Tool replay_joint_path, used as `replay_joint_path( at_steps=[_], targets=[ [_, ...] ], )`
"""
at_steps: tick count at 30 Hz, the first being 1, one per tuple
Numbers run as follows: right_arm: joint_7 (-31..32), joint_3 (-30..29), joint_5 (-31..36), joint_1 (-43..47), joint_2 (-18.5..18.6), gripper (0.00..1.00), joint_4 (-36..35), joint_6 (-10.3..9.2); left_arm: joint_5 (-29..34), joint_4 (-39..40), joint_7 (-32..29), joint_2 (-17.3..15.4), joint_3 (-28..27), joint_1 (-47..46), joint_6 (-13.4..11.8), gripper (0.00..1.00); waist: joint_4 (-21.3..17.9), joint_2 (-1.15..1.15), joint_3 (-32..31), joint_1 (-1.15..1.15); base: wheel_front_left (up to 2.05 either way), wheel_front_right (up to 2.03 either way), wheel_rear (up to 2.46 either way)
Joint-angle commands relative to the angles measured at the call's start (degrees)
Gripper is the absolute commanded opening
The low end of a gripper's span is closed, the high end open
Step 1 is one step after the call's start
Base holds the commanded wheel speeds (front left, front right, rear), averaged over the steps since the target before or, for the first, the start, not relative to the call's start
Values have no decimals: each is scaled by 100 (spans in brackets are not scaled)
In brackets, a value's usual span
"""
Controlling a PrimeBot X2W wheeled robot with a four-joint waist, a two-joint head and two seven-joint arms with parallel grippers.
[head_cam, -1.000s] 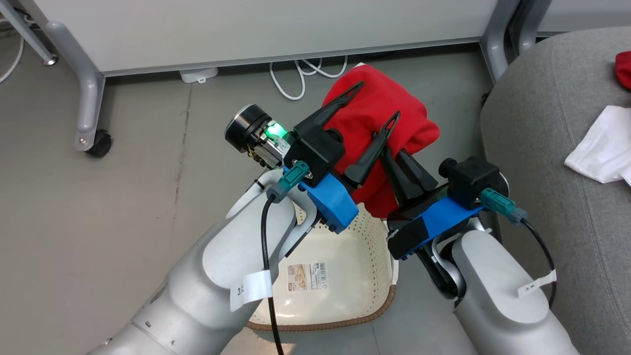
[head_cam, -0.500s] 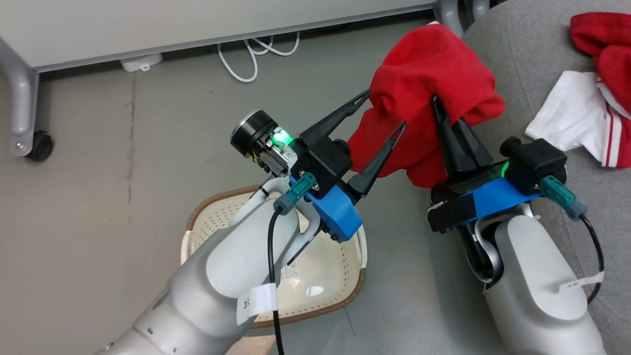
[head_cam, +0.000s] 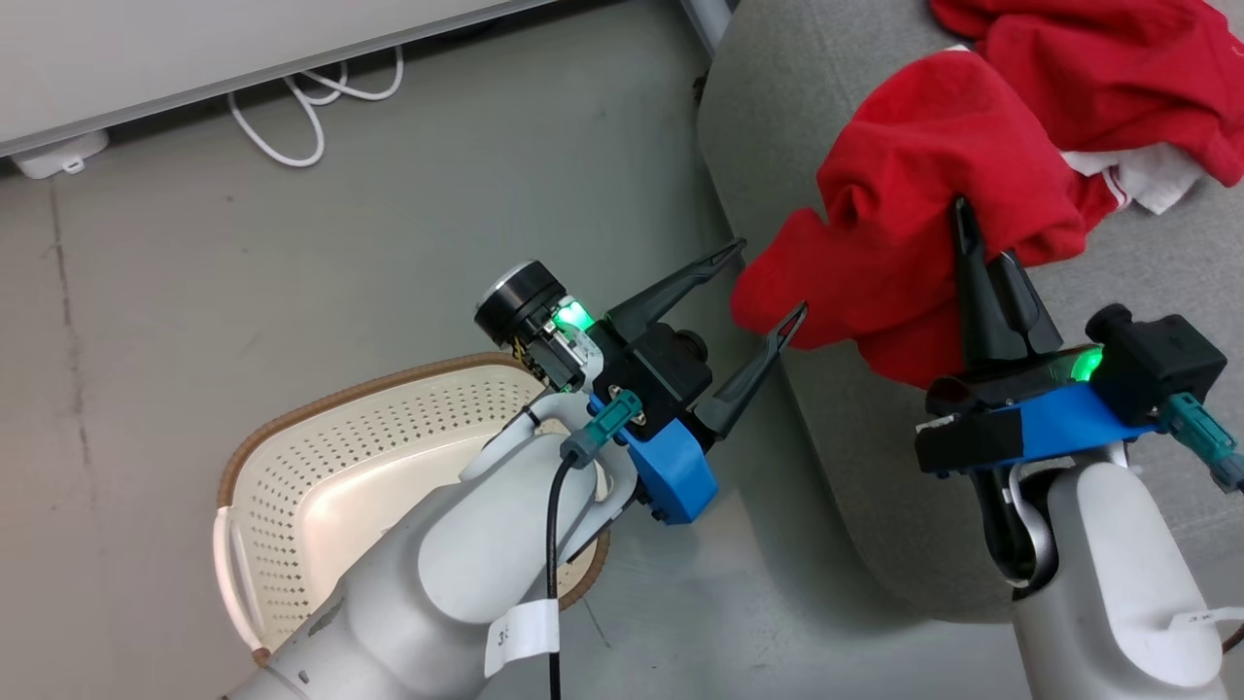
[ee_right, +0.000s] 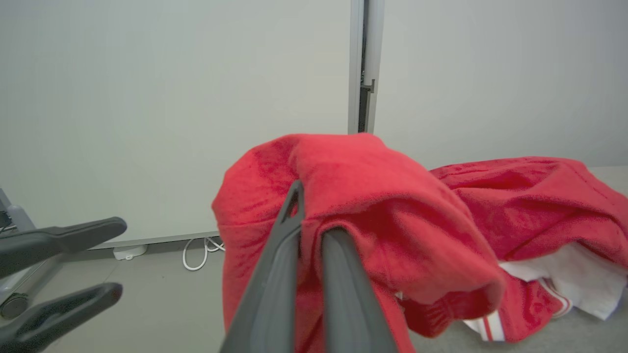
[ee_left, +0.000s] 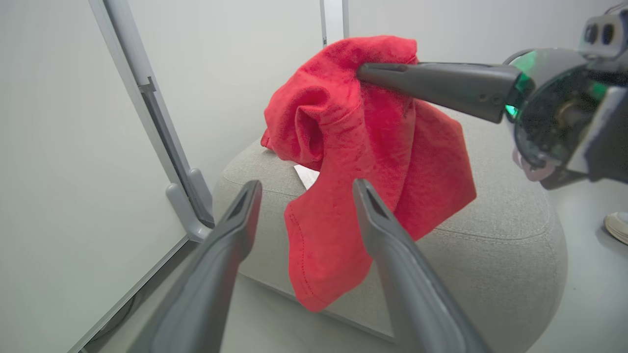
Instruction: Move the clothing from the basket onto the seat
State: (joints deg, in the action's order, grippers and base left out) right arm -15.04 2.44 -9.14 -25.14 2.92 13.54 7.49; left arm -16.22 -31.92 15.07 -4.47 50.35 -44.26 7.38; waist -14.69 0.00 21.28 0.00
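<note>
Sitting nearest the robot, the basket (head_cam: 340,401) rests on the floor (head_cam: 243,253). What shows of its inside is bare plastic, though the left forearm (head_cam: 466,574) hides one corner, so a last piece could lie there.

Just beyond it the left gripper (head_cam: 770,277) hovers with its fingers spread wide and nothing between them. One tip is close to the cloth but, as far as I can tell, not touching it. To its right, the right gripper (head_cam: 980,238) is pinched tight on a red garment (head_cam: 904,214). It holds a gathered fold near the top of the bundle, above the near edge of the seat (head_cam: 855,486).

The garment looks light, soft and quite limp: it drapes over the closed fingers, and its loose hem hangs down in front of the seat's side. It should neither slip nor break, but it has no shape to push against. A thick bunched fold is the place to grip, not a thin single edge. The trailing hem could catch on the left gripper.

The seat is broad, cushioned grey fabric with rounded corners, which is forgiving for a drop. Farther back on it lies a pile of clothes (head_cam: 1118,68), red with white parts. Beyond, a white cable (head_cam: 292,117) loops on the smooth grey floor below a pale wall panel (head_cam: 194,49).
</note>
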Motion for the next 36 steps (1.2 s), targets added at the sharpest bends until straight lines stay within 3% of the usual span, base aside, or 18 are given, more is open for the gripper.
replay_joint_path(
  at_steps=[1, 9, 18, 29, 36],
  targets=[
    [-22, -62, 6, 126, -6, 0, -69, 1, -25, 3, 15, -34, 26, 55, 5, 100, -177, 0, 27, 0, 0, 0, 0],
    [-22, -328, -36, 519, -6, 0, -296, 1, -95, -30, 15, -54, 183, 93, 11, 100, -419, 0, -8, 0, 0, 0, 0],
    [-22, -337, 66, 400, -5, 0, -420, 1, -125, 22, 15, -81, 186, -17, 11, 100, -377, 0, 6, 0, 0, 0, 0],
    [-21, -665, 220, -908, 152, 0, -905, 1, 25, 162, 15, -293, 56, -373, 7, 100, -248, 0, 612, 0, 0, 0, 0],
    [-21, -1771, 221, -2267, 768, 0, -1411, 1, 186, 309, -49, -482, 50, -850, 4, 100, -57, 0, 1484, 0, 0, 0, 0]
  ],
)
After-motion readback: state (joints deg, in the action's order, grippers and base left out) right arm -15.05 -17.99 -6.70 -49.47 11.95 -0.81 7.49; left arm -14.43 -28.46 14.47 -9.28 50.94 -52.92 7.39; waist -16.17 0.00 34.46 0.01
